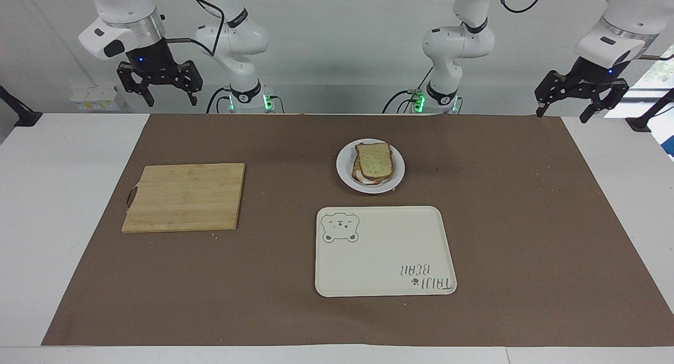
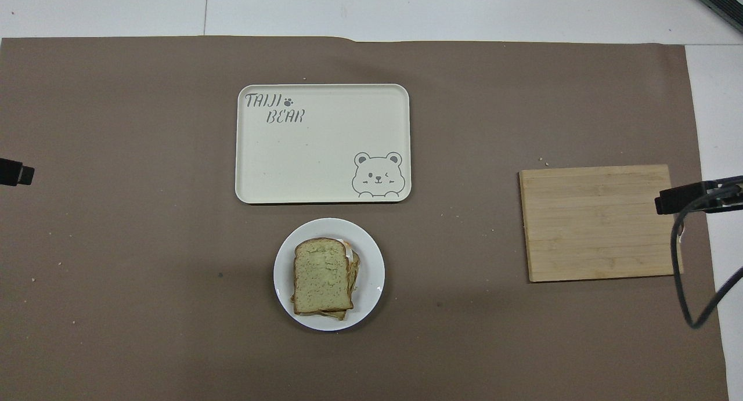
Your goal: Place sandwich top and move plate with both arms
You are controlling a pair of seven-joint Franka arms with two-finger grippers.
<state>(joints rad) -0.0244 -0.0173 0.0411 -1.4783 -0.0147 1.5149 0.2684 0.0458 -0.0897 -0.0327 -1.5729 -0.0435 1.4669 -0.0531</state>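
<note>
The sandwich top is a pale speckled bread slice with a brown crust. It lies flat on a stack of sandwich layers on the small round white plate. It also shows on the plate in the overhead view. The plate stands on the brown mat, nearer to the robots than the cream tray. My right gripper is open and empty, raised over the mat's edge at the right arm's end. My left gripper is open and empty, raised over the mat's corner at the left arm's end.
A cream rectangular tray with a bear drawing lies bare just beside the plate, farther from the robots. A bamboo cutting board lies toward the right arm's end. A brown mat covers the white table.
</note>
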